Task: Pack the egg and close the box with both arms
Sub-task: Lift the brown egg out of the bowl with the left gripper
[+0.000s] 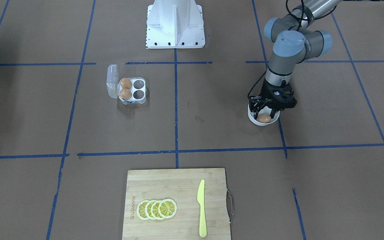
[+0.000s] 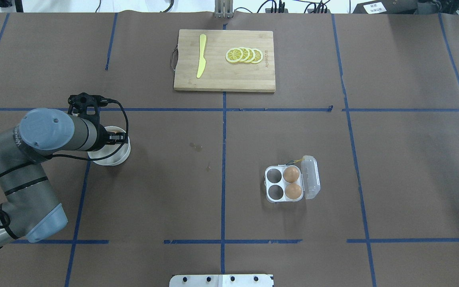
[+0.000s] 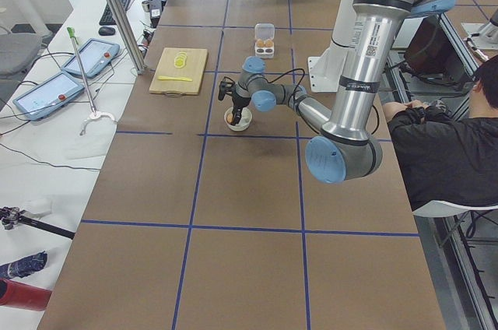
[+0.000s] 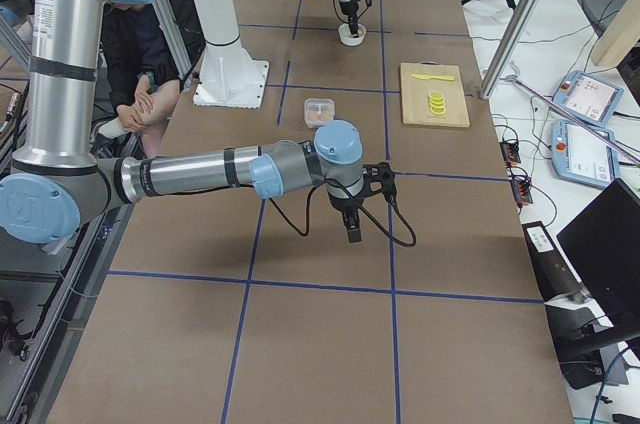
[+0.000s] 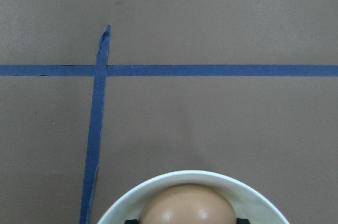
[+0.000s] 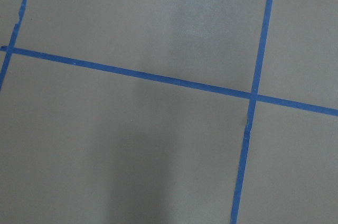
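Note:
A light-brown egg (image 5: 187, 205) lies in the round white bowl (image 1: 254, 120). My left gripper (image 1: 264, 114) reaches down into the bowl, and its black fingertips (image 5: 130, 220) press against both sides of the egg, shut on it. The clear box (image 1: 132, 90) stands open on the table, its lid (image 2: 311, 177) folded out sideways. Two eggs (image 2: 292, 182) fill the cells nearest the lid, and the other two cells are bare. My right gripper (image 4: 352, 229) shows only in the exterior right view, hanging over bare table, and I cannot tell whether it is open or shut.
A wooden cutting board (image 1: 178, 186) with lemon slices (image 1: 157, 209) and a yellow knife (image 1: 201, 206) lies at the table edge away from the robot. The white pedestal (image 1: 175, 26) stands at the robot's side. A seated person (image 3: 443, 143) is beside the table.

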